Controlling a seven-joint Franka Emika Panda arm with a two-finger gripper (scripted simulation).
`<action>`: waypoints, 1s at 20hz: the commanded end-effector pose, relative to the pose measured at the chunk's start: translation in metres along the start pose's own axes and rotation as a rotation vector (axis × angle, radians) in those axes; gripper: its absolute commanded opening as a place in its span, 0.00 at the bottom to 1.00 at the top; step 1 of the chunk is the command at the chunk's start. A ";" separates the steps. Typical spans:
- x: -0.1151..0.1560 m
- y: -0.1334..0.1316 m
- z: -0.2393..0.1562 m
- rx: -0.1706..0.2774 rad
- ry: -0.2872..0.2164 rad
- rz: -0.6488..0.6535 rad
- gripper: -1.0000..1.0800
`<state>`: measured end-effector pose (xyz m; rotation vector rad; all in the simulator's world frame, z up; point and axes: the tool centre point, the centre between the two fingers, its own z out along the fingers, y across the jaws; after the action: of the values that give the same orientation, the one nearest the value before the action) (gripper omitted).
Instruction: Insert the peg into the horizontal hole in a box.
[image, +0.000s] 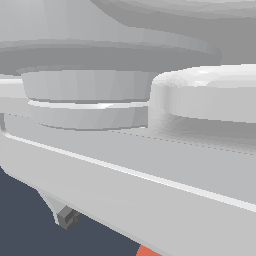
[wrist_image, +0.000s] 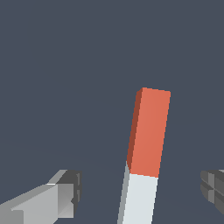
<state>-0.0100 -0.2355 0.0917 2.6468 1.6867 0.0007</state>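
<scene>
Orange-and-white peg (wrist_image: 144, 157) lies between my jaws, which stand apart and untouching, placed to clamp its white half.

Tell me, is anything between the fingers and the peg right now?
No. In the wrist view the peg lies in the open gap between the two fingers, with only bare floor around it. The box isn't in view.
</scene>
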 end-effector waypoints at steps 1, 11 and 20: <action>-0.031 0.006 0.011 0.000 0.000 0.060 0.96; -0.074 0.009 0.025 0.003 0.000 0.143 0.96; -0.075 0.008 0.056 0.003 0.001 0.146 0.96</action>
<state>-0.0334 -0.3068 0.0449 2.7636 1.4914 0.0002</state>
